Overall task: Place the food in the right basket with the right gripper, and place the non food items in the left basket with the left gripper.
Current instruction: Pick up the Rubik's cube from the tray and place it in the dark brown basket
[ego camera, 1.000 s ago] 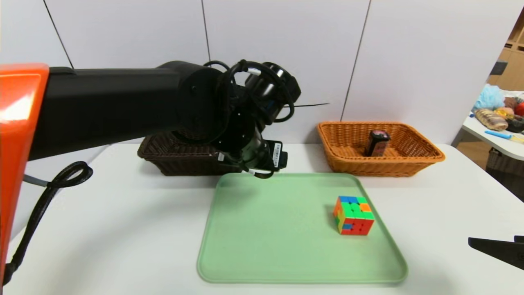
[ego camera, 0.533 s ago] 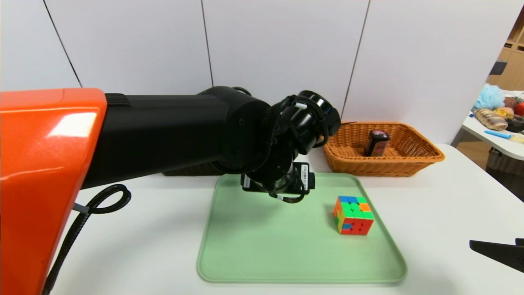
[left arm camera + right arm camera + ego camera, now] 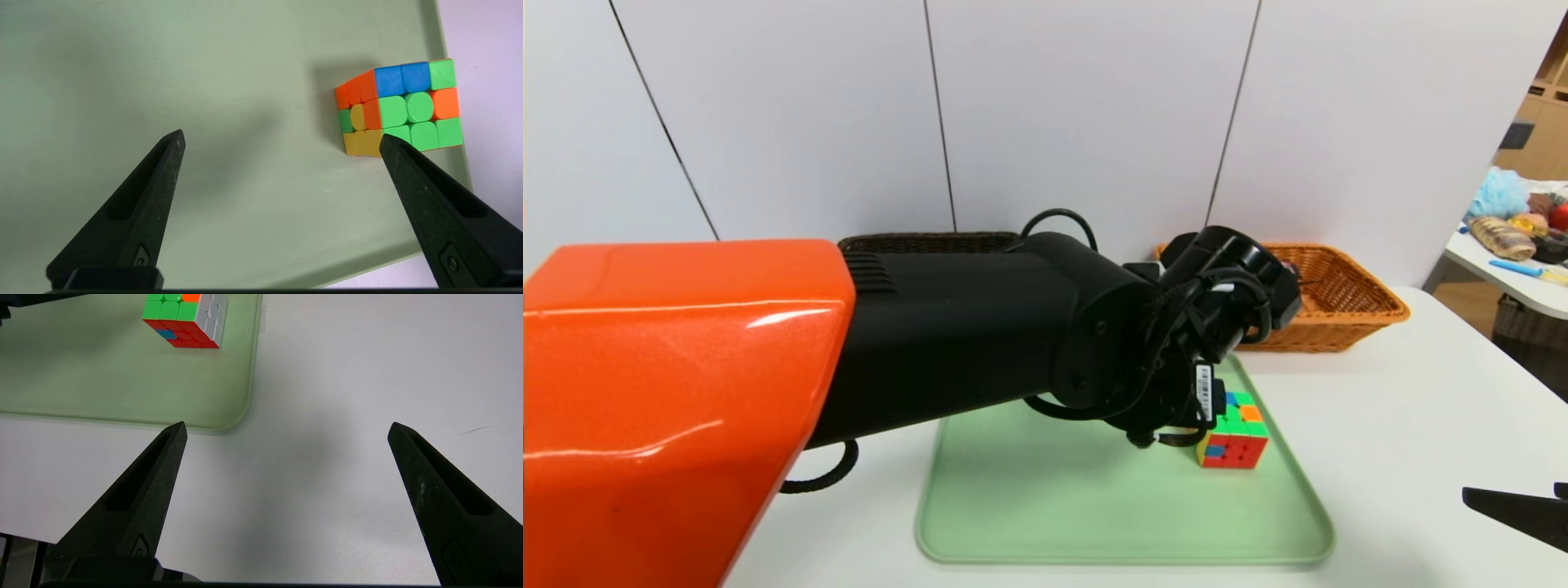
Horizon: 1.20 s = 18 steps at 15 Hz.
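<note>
A multicoloured puzzle cube (image 3: pixel 1240 437) (image 3: pixel 402 106) (image 3: pixel 186 320) stands on the right part of the green tray (image 3: pixel 1045 506) (image 3: pixel 163 61). My left arm (image 3: pixel 1176 359) reaches across the tray. Its gripper (image 3: pixel 282 139) is open just above the tray floor, and one fingertip (image 3: pixel 388 143) is close beside the cube's near lower edge. The dark brown left basket (image 3: pixel 923 242) shows only its rim behind the arm. The orange right basket (image 3: pixel 1347 302) stands at the back right, partly covered by my left wrist. No food is visible on the tray. My right gripper (image 3: pixel 286 428) is open over bare table.
The white table (image 3: pixel 1421 408) extends right of the tray; the tray's rounded corner (image 3: pixel 241 416) lies near my right gripper. A side table with clutter (image 3: pixel 1519 229) stands at the far right. A wall closes off the back.
My left arm has swung from the left basket rightward and towards me across the tray until its open gripper is next to the cube. The right gripper has stayed put.
</note>
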### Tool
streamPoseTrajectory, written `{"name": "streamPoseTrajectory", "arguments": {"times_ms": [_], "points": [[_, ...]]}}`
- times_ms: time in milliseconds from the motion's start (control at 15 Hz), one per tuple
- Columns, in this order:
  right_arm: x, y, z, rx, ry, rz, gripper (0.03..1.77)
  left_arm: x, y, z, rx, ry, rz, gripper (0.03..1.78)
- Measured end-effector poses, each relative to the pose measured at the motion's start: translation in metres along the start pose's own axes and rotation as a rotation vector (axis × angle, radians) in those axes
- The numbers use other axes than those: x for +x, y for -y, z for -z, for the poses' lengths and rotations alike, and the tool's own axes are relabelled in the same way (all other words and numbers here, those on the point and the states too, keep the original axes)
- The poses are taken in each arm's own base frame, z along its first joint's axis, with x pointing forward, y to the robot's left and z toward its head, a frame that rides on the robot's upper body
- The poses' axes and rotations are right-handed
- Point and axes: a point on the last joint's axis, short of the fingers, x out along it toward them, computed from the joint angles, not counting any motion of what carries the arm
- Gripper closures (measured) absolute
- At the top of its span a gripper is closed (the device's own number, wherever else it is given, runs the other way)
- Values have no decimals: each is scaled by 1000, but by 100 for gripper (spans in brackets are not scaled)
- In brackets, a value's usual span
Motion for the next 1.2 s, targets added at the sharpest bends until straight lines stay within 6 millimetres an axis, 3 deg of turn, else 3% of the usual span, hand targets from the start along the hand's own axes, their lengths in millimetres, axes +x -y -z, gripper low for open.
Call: {"name": "streamPoseTrajectory", "arguments": {"times_ms": [333,733,1200], "points": [[0,0,1,-1,0,0,10,9,11,3,22,37,40,12],[0,0,1,-1,0,0,10,-1,32,10,78,87,123,12],[0,0,1,-2,1,-2,10,1,37,10,199,123,141,12]]}}
